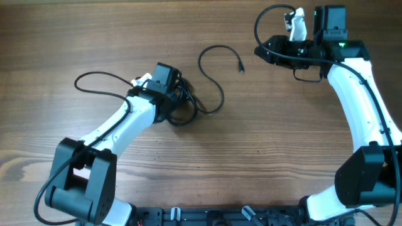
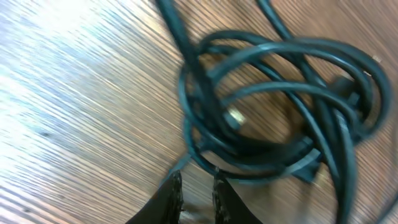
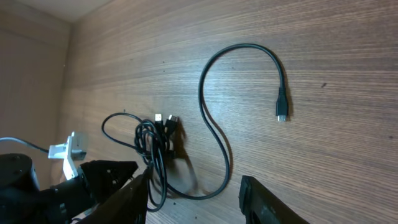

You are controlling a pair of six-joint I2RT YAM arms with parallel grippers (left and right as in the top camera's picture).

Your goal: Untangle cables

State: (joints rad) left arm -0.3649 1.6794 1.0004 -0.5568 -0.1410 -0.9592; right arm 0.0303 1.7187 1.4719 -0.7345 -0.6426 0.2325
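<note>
Jaws of left gripper nearly pressed together beside tangled thin black cables; right gripper spread, empty, over brown wooden surface.

I've got the cables as thin black cords, most of them wound into one tight knot of overlapping loops, lying flat on the wooden surface left of centre. From the knot one strand snakes out to the right, bends into an open loop and ends in a small plug lying free on the wood, while another strand arcs out to the left. Close up I see short connectors among the crossed loops, one with a metal tip.
</note>
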